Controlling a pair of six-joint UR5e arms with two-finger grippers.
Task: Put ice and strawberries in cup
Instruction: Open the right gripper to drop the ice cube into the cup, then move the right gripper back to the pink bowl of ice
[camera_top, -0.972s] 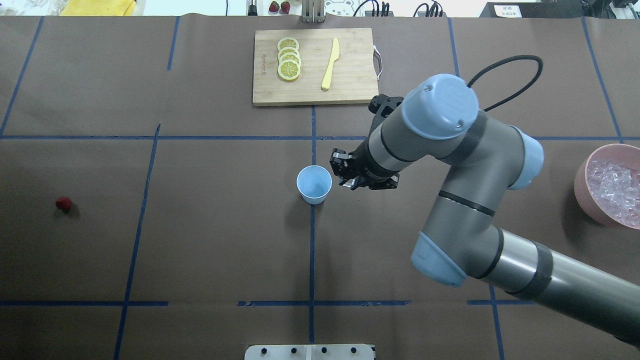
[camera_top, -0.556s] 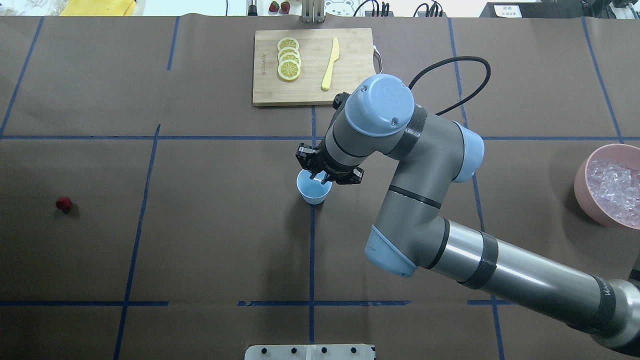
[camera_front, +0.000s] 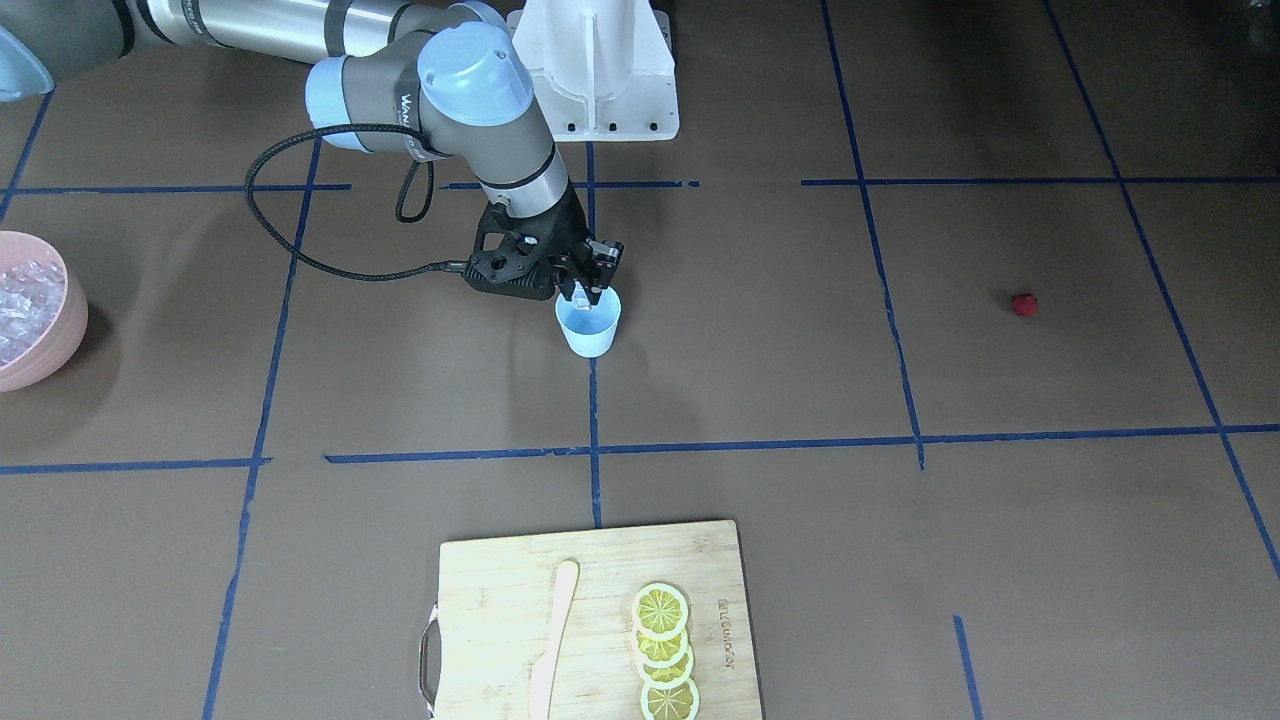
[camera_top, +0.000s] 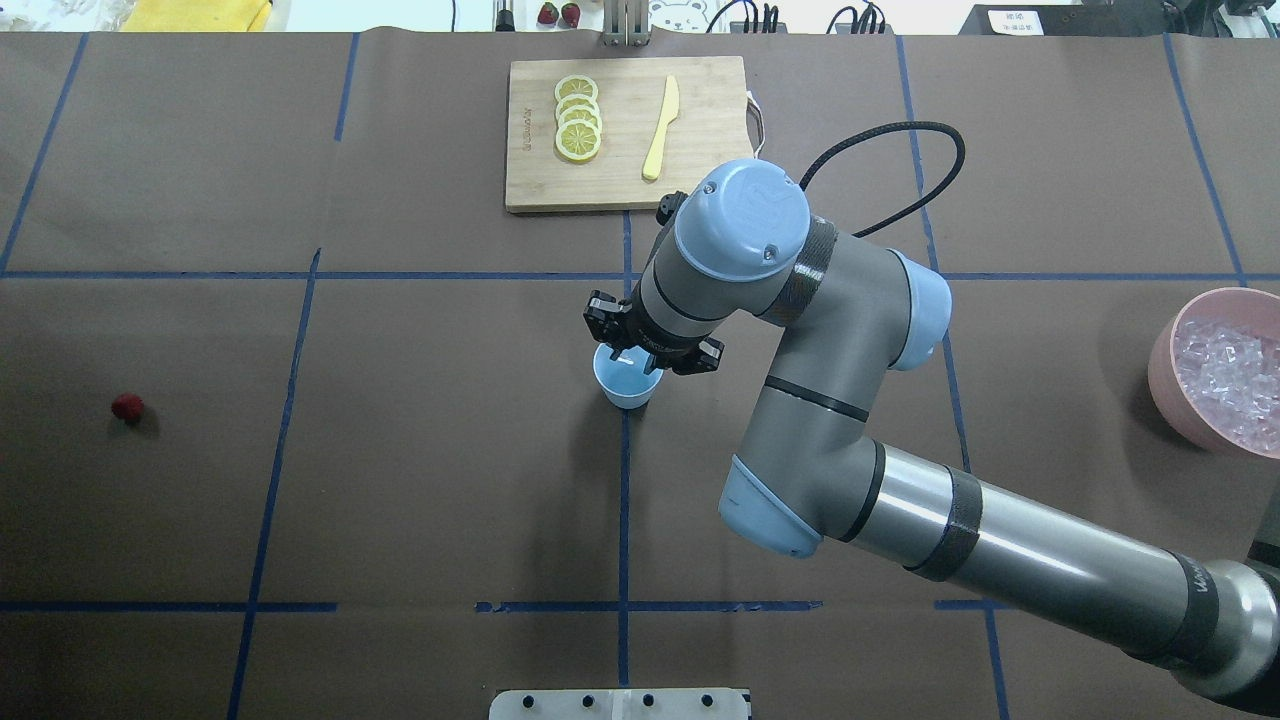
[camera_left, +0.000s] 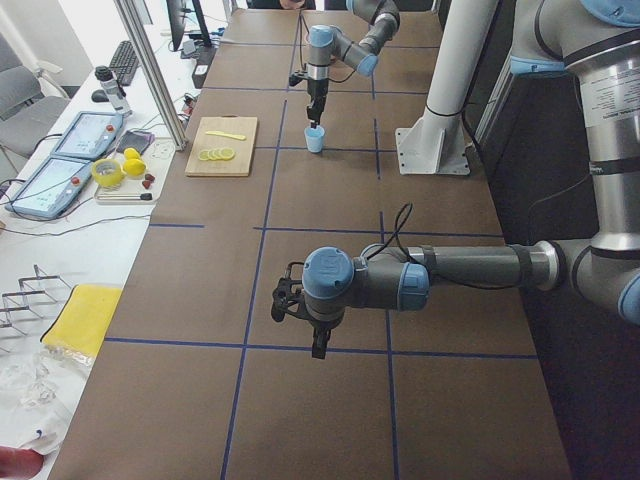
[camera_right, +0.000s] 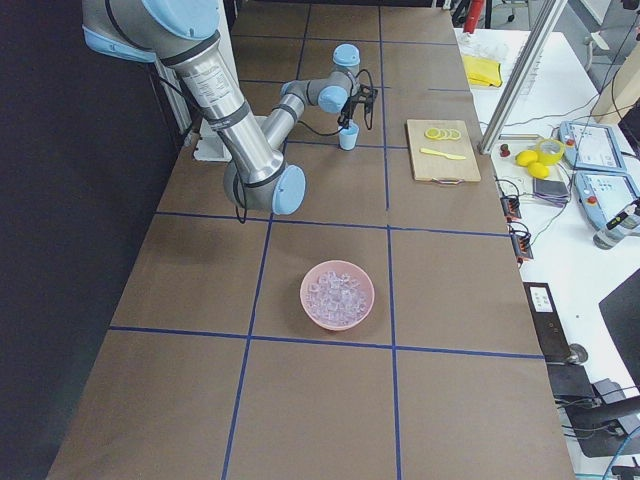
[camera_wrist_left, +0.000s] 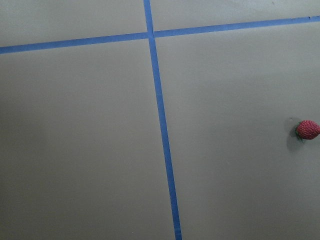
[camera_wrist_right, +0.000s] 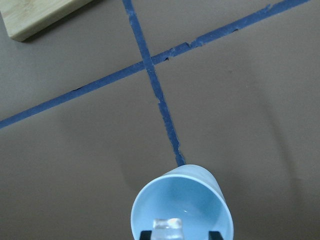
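Right end effector (camera_front: 587, 295) has reached the cup (camera_front: 590, 335); wrist view reveals ice being released.

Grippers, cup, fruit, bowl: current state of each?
cup: upright, ice cube being released into it.
right gripper: opening to release ice cube, over the cup.
left gripper: side view only, cannot tell.
strawberry: lying loose, ungrasped.
pink bowl: upright, full of ice.
lemon slices: overlapping row on the cutting board.

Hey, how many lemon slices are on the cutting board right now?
4. The lemon slices lie in one overlapping row on the wooden cutting board, left of the yellow knife in the overhead view; none seem hidden.
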